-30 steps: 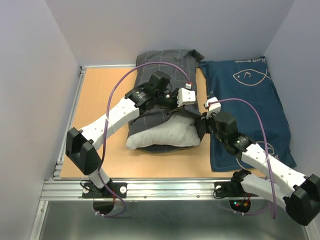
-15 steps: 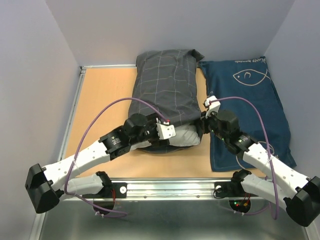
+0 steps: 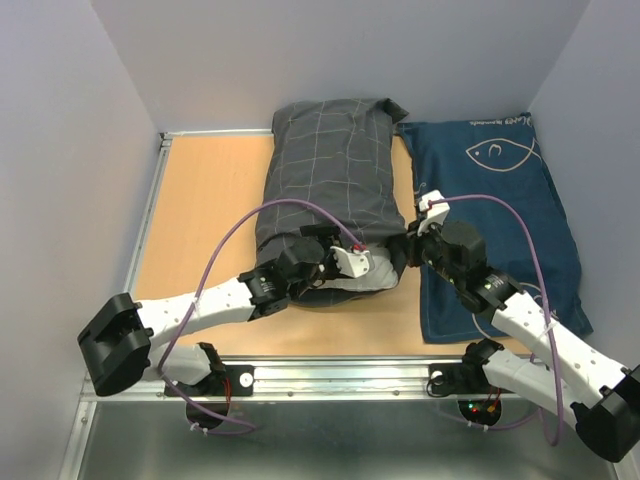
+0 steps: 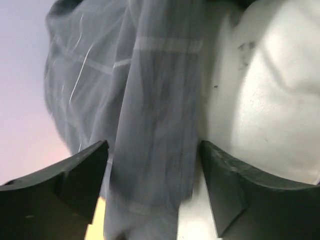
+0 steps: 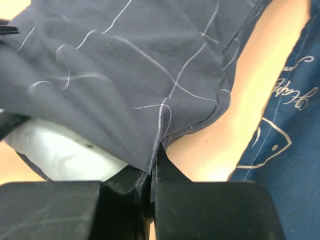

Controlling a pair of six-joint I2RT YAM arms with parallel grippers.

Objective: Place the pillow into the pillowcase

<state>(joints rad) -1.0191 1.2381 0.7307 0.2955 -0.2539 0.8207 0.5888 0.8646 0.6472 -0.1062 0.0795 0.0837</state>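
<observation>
Pillow (image 4: 270, 100): mostly sheathed in pillowcase (image 3: 330, 170), near end exposed.
Left tool (image 4: 152, 175): released, jaws spread astride fabric.
Right tool (image 5: 150, 186): clenched on pillowcase edge.

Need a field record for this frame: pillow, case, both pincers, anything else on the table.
pillow: mostly inside case, white near end exposed
case: lying on table, opening toward the arms
left pincer: open, straddling case hem
right pincer: shut on case edge
other: blue fish cloth, right of case
</observation>
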